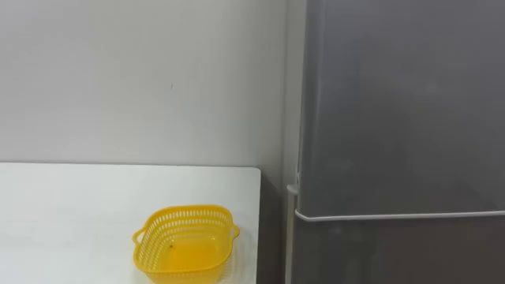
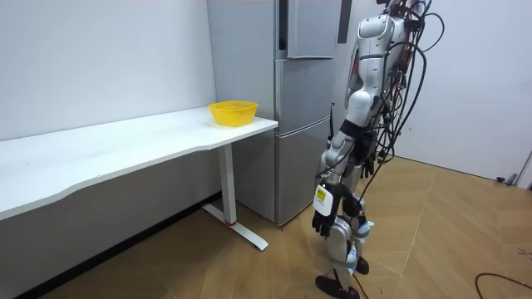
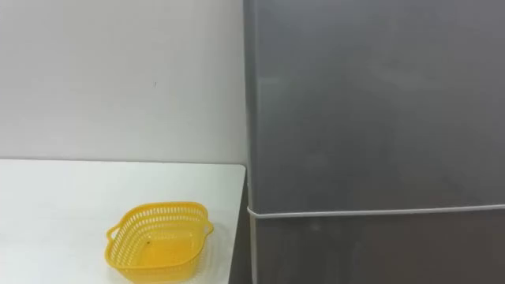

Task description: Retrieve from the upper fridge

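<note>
A grey fridge [image 1: 394, 118] stands in front of me with its upper door [image 3: 371, 102] closed. A pale seam [image 1: 394, 215] marks where the lower door begins. In the room view I stand upright a step back from the fridge [image 2: 299, 108], facing it. My left hand [image 2: 322, 219] hangs low at my side with relaxed fingers, holding nothing and well clear of the door.
A white table [image 1: 71, 205] runs along the wall to the left of the fridge, and its end almost meets the fridge side. An empty yellow basket [image 1: 185, 244] sits near that end. Wooden floor [image 2: 432, 241] lies open behind me.
</note>
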